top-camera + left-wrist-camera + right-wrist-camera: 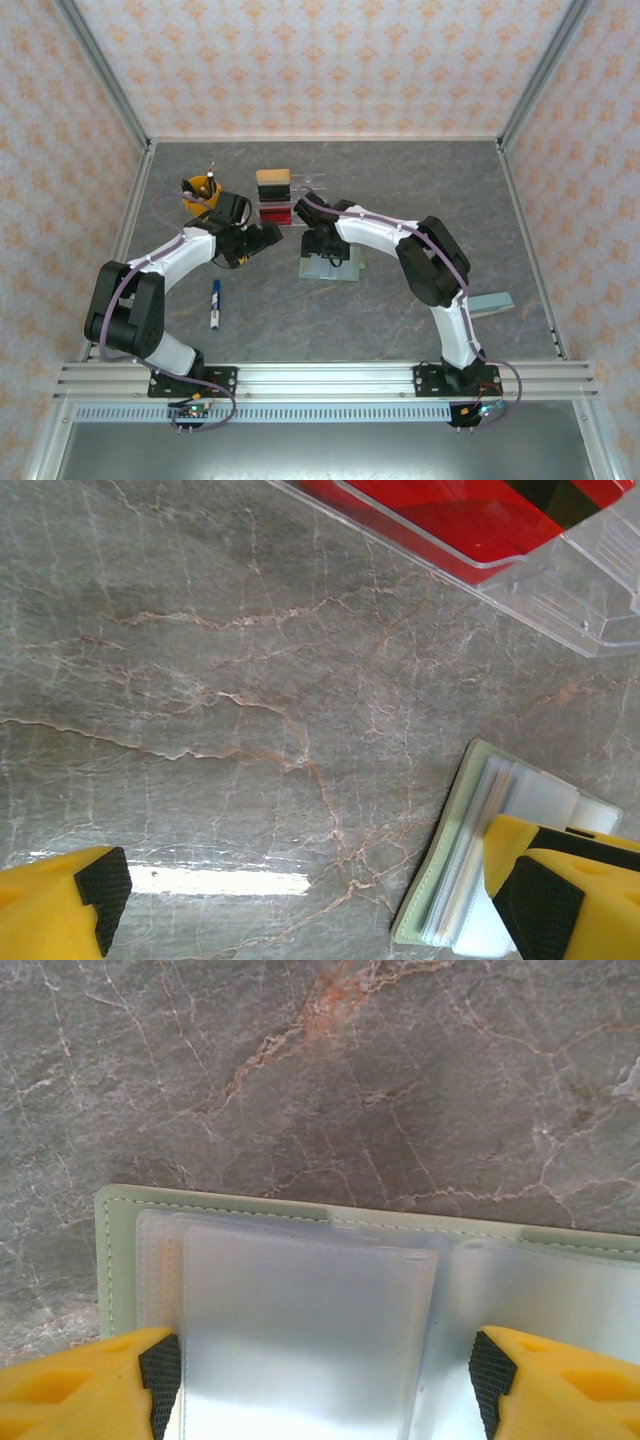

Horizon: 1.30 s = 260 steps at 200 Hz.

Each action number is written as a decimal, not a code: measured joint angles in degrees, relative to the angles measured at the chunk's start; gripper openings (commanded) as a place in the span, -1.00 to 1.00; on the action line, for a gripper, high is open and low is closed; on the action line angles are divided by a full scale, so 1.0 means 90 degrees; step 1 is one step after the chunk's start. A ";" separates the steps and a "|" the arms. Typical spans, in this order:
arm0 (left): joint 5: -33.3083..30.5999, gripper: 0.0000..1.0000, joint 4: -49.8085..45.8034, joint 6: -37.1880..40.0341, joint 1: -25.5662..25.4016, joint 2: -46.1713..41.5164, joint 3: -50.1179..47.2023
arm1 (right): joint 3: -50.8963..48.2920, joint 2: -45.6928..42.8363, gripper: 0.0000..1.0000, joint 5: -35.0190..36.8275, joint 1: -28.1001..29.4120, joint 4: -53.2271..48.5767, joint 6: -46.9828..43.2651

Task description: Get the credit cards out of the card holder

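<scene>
A: Where is the card holder?
B: The card holder [300, 1290] lies open on the table [300, 1080], with its sage-green rim around clear, pale sleeves that face up.

A: And the right tool?
B: The right tool [325, 1365] hangs directly over the card holder. Its fingers are spread wide, one tip above each side of the sleeves, and it pinches nothing.

A: The left tool?
B: The left tool [320, 895] is just left of the card holder and is also spread and holding nothing. One finger overlaps the holder's edge and the other is over bare table.

A: The credit cards?
B: They sit in a clear tray [590, 610], beyond the card holder and a little to its left. The red card [440, 510] is nearest the holder, then the black card [560, 492], and the tan-orange card [272, 177] is farthest.

A: Is there a card in the sleeves?
B: I cannot tell.

A: Anything else?
B: A blue pen [215, 303] lies left of the card holder, nearer the arm bases. A pale green block [490, 303] lies well to the holder's right.
</scene>
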 measured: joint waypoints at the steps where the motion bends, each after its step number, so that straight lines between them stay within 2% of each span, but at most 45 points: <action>1: 0.0005 1.00 0.0002 0.0005 0.0000 0.0000 0.0000 | 0.0000 0.0000 0.42 0.0002 0.0000 0.0000 -0.0005; 23: 0.0228 0.97 0.0114 0.0032 0.0000 0.0000 -0.0068 | 0.0007 0.0005 0.29 0.0049 0.0012 0.0002 0.0027; 70: 0.0923 0.60 0.0578 0.0032 -0.0080 0.0002 -0.0335 | -0.0073 -0.0041 -0.04 0.0087 0.0010 0.0087 0.0007; 90: 0.1251 0.38 0.0933 -0.0049 -0.0260 0.0022 -0.0420 | -0.0226 -0.0134 -0.14 0.0036 -0.0022 0.0245 -0.0022; 130: 0.1729 -0.17 0.1666 -0.0279 -0.0767 0.0342 -0.0440 | -0.0597 -0.0352 -0.32 -0.0274 -0.0185 0.0563 -0.0095; 144: 0.1826 -0.29 0.1819 -0.0296 -0.0916 0.0476 -0.0437 | -0.0738 -0.0427 -0.38 -0.0442 -0.0260 0.0709 -0.0129; 201: 0.1841 -0.39 0.1885 -0.0289 -0.1149 0.0872 -0.0287 | -0.1384 -0.0777 -0.45 -0.1197 -0.0520 0.1392 -0.0141; 260: 0.1957 -0.28 0.2072 -0.0367 -0.1316 0.1105 -0.0282 | -0.1904 -0.0998 -0.46 -0.1926 -0.0697 0.2047 -0.0087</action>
